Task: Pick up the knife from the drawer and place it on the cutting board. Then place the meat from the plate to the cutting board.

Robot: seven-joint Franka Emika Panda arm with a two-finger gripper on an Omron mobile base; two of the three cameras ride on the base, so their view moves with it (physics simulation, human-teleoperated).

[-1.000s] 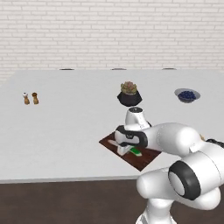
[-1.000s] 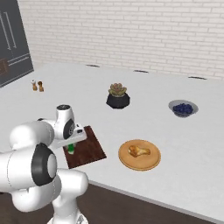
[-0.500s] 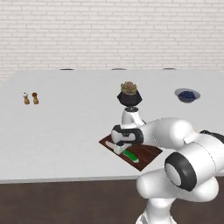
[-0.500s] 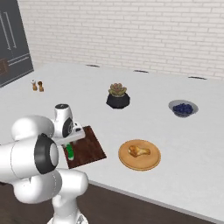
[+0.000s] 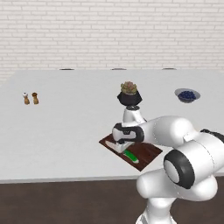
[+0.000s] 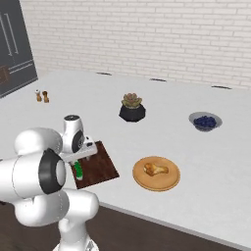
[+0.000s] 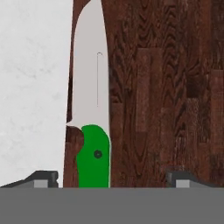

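The knife (image 7: 93, 155), green handle and pale blade, lies flat along the left edge of the dark reddish-brown cutting board (image 7: 166, 87). My gripper (image 7: 111, 179) hangs just above it, open, with one fingertip on each side of the handle and neither touching it. From the base cameras the gripper (image 5: 120, 147) is low over the cutting board (image 5: 146, 153) near the counter's front edge, and the knife's green handle (image 5: 131, 156) shows beside it. The golden-brown meat (image 6: 156, 168) rests on a round tan plate (image 6: 169, 182) to the right of the cutting board (image 6: 100, 166). The drawer is out of view.
A potted plant in a black pot (image 6: 132, 108) stands behind the board. A bowl of dark blue berries (image 6: 205, 121) sits at the back right. Salt and pepper shakers (image 5: 30, 98) stand far left. Dark cabinet doors (image 6: 14, 49) rise at the left.
The jaws have gone from shut on the knife's handle to wide apart, and the knife now lies free on the board. The hand has stayed low over the board.
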